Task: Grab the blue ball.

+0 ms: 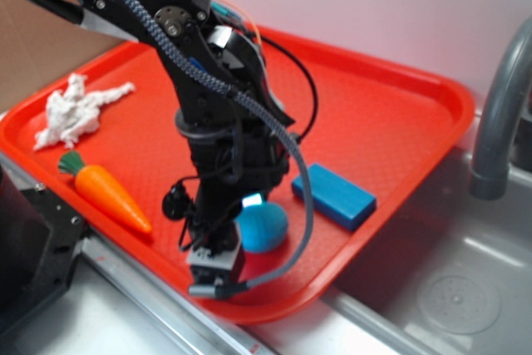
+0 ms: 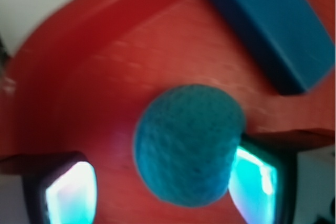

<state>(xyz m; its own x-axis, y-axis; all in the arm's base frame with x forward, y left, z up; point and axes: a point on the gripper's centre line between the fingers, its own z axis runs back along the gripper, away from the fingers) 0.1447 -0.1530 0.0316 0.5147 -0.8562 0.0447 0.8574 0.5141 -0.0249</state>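
The blue ball (image 1: 263, 227) (image 2: 188, 142), teal with a knitted texture, rests on the red tray (image 1: 374, 114) near its front edge. My gripper (image 1: 237, 234) (image 2: 163, 190) is lowered over it and stands open. In the wrist view the ball lies between the two fingers, against the right finger (image 2: 254, 182), with a gap of red tray between it and the left finger (image 2: 71, 192). From outside, the arm hides the ball's left side.
A flat blue block (image 1: 333, 196) (image 2: 273, 24) lies just right of the ball. An orange carrot (image 1: 104, 191) and a white crumpled cloth (image 1: 76, 110) sit at the tray's left. A grey faucet (image 1: 499, 114) and metal sink (image 1: 449, 288) lie to the right.
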